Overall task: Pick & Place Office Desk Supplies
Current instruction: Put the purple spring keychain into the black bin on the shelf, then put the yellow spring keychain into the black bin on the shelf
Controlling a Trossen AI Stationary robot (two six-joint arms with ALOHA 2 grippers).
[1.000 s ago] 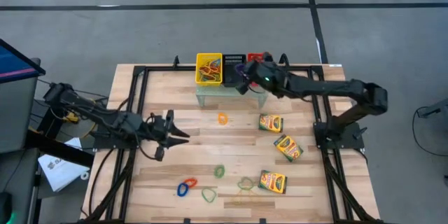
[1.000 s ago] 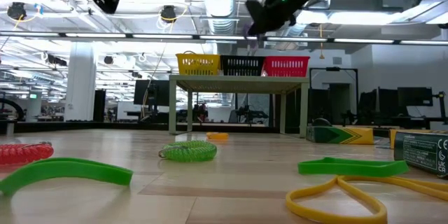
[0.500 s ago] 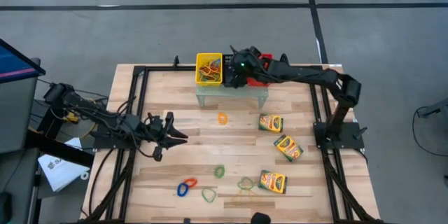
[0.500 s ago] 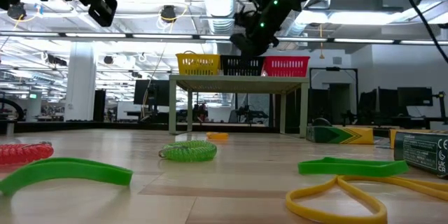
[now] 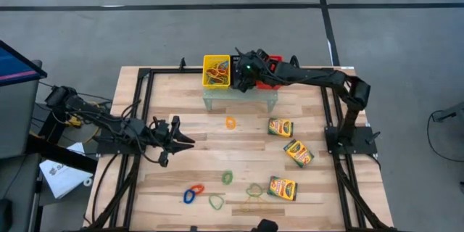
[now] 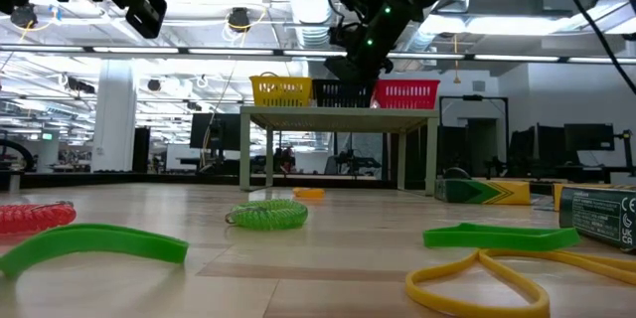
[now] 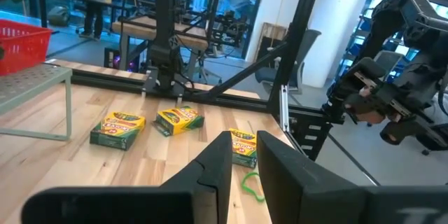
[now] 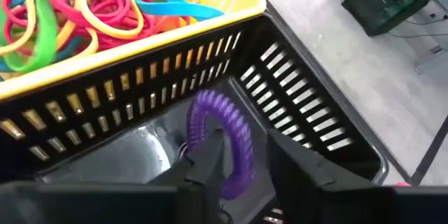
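1. A purple coiled band (image 8: 222,140) is inside the black basket (image 8: 308,122), right in front of the right gripper (image 8: 241,157). One finger (image 8: 210,155) seems to go through the loop, but I cannot tell if the band hangs on it or already lies on the basket floor.
2. The right gripper's fingers stand a little apart, with a narrow gap between them; they do not squeeze the band.
3. Beside the black basket, the yellow basket (image 8: 140,42) is full of bands in red, orange, yellow, green and blue.
4. From above, the right gripper (image 5: 239,75) is over the black basket (image 5: 240,62), which stands between the yellow basket (image 5: 216,72) and the red basket (image 5: 271,61) on a small shelf (image 5: 239,96) at the far side of the table (image 5: 246,145).
5. On the table lie three crayon boxes (image 5: 291,151) on the right side, an orange band (image 5: 230,122) near the shelf, and several loose bands (image 5: 217,191) near the front edge.
6. The left gripper (image 5: 187,141) hovers over the left part of the table, holding nothing; its fingers (image 7: 217,164) are nearly closed, with only a thin gap.
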